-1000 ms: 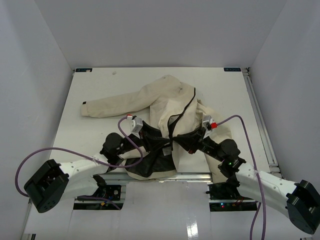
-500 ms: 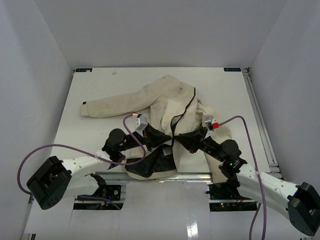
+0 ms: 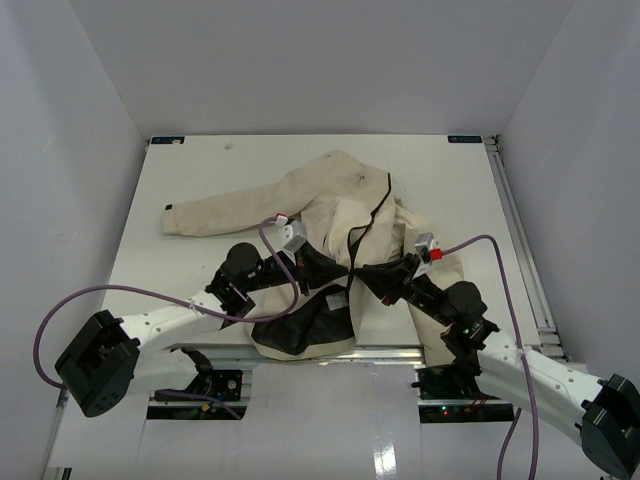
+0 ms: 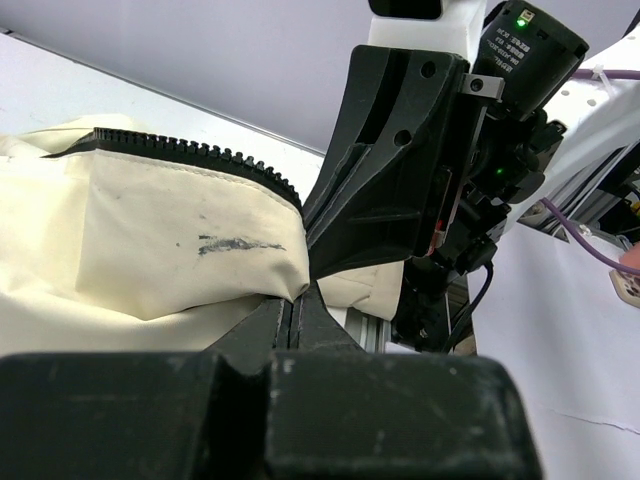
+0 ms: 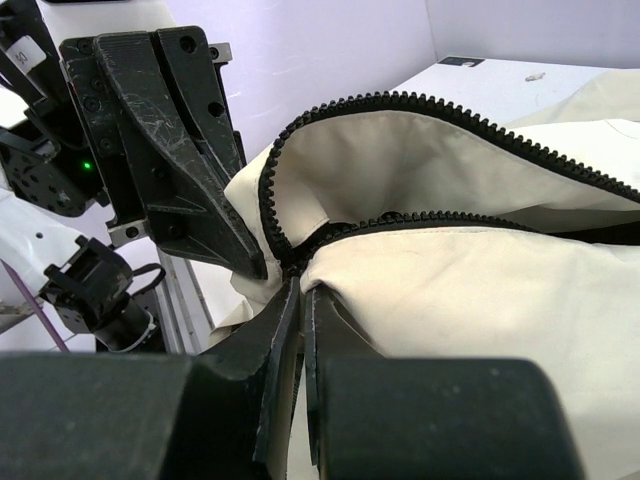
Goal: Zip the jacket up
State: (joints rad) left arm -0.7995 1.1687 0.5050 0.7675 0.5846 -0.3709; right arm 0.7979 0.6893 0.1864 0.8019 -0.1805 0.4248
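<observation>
The jacket [image 3: 330,200] is matt cream cloth, softly creased, with a dull grey smudge [image 4: 235,243]; its lining [image 3: 300,325] is smooth black with a faint sheen. The zip teeth [image 5: 450,105] look like matt black plastic. My left claw [image 4: 290,305] is hard black plastic, its fingers [image 5: 170,150] scuffed with pale scratches.

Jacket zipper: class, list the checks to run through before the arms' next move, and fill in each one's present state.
1. Left end effector shut on the cream fabric jacket with black lining: ok.
2. Right end effector shut on the opposite front edge: ok.
3. Black zipper teeth rows closed together: not ok, they gape apart beyond the grips.
4. Zipper slider found: cannot tell, none shows.
5. Gap between the two end effectors: cannot tell, tips look very close.
6. Long cream sleeve clear of both arms: ok.
</observation>
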